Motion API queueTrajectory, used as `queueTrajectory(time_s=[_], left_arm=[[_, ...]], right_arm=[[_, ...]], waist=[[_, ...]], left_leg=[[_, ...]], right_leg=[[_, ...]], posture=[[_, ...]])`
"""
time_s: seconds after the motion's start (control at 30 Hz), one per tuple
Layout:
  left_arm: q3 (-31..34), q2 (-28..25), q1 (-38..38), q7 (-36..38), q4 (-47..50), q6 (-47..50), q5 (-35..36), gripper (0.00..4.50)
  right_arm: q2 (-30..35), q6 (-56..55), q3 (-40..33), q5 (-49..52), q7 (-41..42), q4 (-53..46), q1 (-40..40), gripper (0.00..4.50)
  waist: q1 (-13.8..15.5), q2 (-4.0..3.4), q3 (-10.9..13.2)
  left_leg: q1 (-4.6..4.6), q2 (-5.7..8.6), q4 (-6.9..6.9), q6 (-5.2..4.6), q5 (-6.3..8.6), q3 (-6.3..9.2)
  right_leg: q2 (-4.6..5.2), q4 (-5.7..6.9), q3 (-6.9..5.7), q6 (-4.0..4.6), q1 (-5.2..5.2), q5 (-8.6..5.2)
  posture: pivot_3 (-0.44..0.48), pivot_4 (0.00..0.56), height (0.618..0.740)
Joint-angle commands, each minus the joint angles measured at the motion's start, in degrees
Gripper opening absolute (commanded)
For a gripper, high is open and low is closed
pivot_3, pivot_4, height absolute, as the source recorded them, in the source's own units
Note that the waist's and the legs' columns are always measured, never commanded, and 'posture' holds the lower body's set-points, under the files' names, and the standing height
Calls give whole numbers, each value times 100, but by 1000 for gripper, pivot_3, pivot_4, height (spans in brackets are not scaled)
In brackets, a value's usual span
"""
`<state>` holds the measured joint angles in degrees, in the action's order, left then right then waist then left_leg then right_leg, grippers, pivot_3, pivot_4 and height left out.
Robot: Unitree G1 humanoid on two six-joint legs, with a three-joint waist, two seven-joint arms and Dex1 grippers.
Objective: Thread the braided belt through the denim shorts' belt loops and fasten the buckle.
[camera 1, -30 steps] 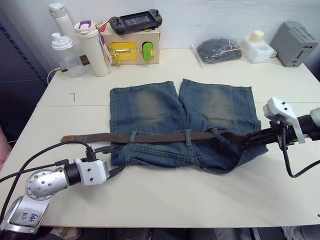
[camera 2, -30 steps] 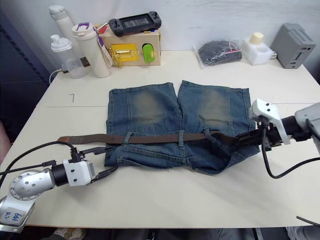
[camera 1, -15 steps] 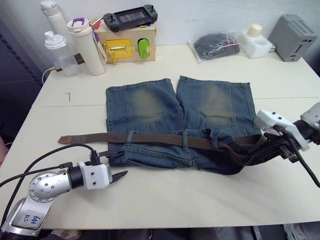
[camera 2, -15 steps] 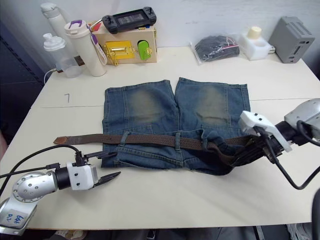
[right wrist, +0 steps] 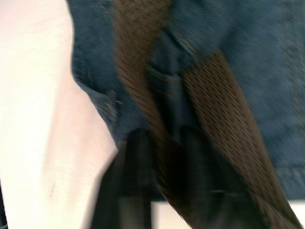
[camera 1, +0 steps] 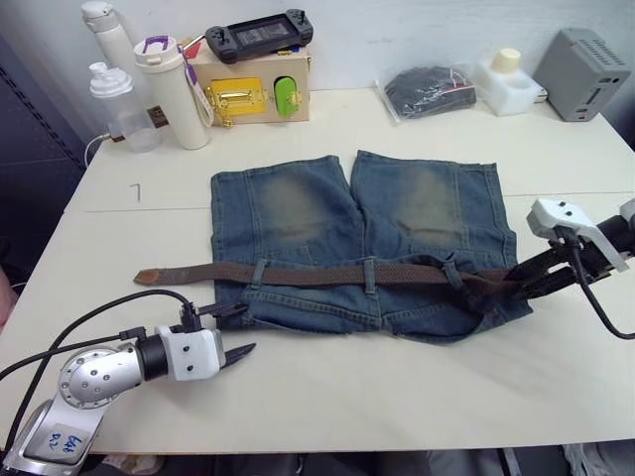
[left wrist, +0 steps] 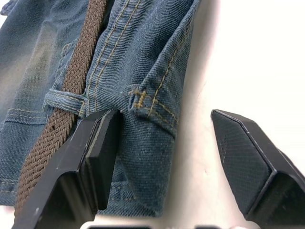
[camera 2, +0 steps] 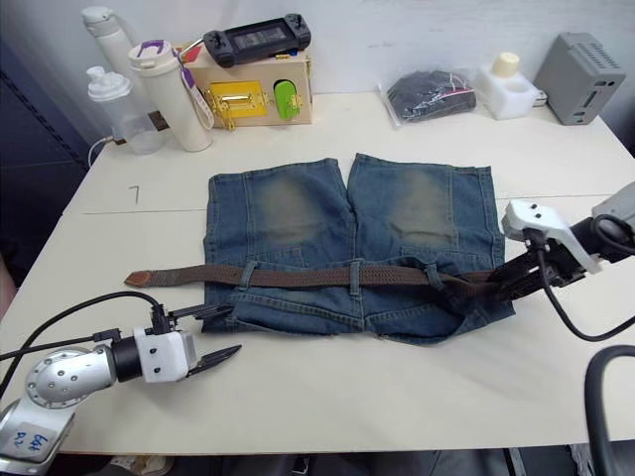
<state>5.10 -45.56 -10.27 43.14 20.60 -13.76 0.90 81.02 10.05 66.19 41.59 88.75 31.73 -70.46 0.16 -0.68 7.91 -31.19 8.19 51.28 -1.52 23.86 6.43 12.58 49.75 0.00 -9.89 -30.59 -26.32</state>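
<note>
the braided belt lies straight across the waistband of the denim shorts, which are spread flat in the middle of the worktop with the two legs pointing away from the robot. the strap passes under the belt loops that show along the waistband, at least three of them. its smooth leather tip sticks out past the shorts' edge on the robot's left and rests on the bare worktop. on the robot's right the strap runs to the corner of the shorts, where the denim is bunched up.

the right hand is at that corner, its two fingers opening around the belt's end; in the right wrist view the brown weave runs down between the dark fingers over the blue cloth. the buckle cannot be made out there.

the left hand sits low on the worktop at the shorts' near left corner, fingers spread wide and holding nothing. in the left wrist view one finger lies against the denim hem just beside a loop and the other is over bare worktop.

along the far edge stand three bottles, a wooden box with a yellow latch with a game controller on top, a dark bag and a grey device.
</note>
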Motion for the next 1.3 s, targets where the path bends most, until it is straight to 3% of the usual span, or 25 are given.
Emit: queueTrajectory(time_s=[0.03,0.1,0.27,0.5,0.57,0.67,0.8,0.97,1.3], left_arm=[[-94,52,-7,-1,175,24,-44,3407],[-109,70,14,0,174,46,-46,3407],[-110,152,72,-67,191,110,-39,3407],[53,269,118,-175,239,342,98,3407],[125,270,137,-202,238,381,100,3407],[162,294,73,-221,282,422,80,3407],[56,391,-49,-246,418,501,56,3407],[30,450,-138,-206,520,554,48,3407],[47,449,-228,-194,553,575,62,3407]], right_arm=[[248,-22,-556,124,375,9,153,3520],[200,53,-1133,129,375,193,395,4484],[583,472,-2688,578,375,-178,1305,4484],[1913,1299,-4760,2630,328,-2490,3842,4484],[2770,1105,-4144,3698,-57,-3405,4219,4484],[3857,42,-2607,4551,-1019,-4426,4312,4484],[4085,-1381,-1559,4707,-2739,-4435,4554,4484],[4222,-2047,-1252,4487,-3147,-4346,4587,4484],[3697,-1510,-1582,4479,-4571,-3890,5298,4484]], waist=[[1,0,0],[2,0,0],[46,-5,0],[121,-22,4],[118,-51,12],[117,-74,12],[97,-64,15],[97,-76,10],[113,-79,6]], left_leg=[[0,0,0,0,0,1],[0,0,2,0,0,1],[1,0,5,0,0,-5],[-6,-5,27,0,1,-10],[-6,-5,33,-2,3,-9],[-19,-13,53,-5,22,-18],[-51,-27,111,-24,52,-28],[-85,-19,164,-55,80,-66],[-103,-23,180,-50,83,-76]], right_leg=[[0,1,-1,0,0,0],[0,1,-1,0,1,0],[2,7,0,0,0,0],[9,14,-7,0,-2,0],[8,16,-6,0,0,0],[16,20,-4,4,-13,-2],[14,21,-17,13,-21,-6],[16,62,8,11,-66,-5],[40,104,-20,12,-97,-6]], posture=[[0,150,645],[0,150,645],[0,150,645],[0,150,645],[0,150,645],[0,150,645],[0,150,645],[0,150,645],[0,150,645]])
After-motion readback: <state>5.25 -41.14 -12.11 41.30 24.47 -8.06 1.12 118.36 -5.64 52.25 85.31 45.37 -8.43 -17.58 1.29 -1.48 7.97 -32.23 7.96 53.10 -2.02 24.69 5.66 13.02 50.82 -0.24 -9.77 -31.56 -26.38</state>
